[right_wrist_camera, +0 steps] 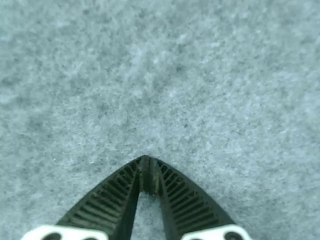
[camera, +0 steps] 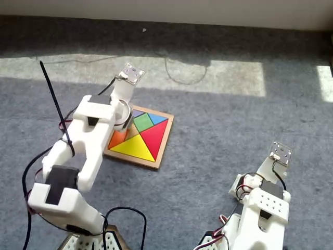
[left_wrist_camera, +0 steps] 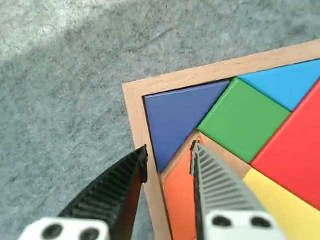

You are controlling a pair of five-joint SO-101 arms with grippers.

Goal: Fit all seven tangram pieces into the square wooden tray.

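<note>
From lower left the left arm [camera: 78,161] hangs the left gripper [left_wrist_camera: 169,150], slightly parted, over the tray [camera: 164,143] at mid-frame, one finger outside the rim, one above the orange piece [left_wrist_camera: 180,200], far nearer than the closed right gripper [right_wrist_camera: 146,167] at lower right.

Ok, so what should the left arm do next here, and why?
Probably lower the left gripper slightly and nudge the orange piece toward the green square. It hangs open over that corner of the tray, and a strip of bare wood shows beside the orange piece, so it may not be seated.
</note>
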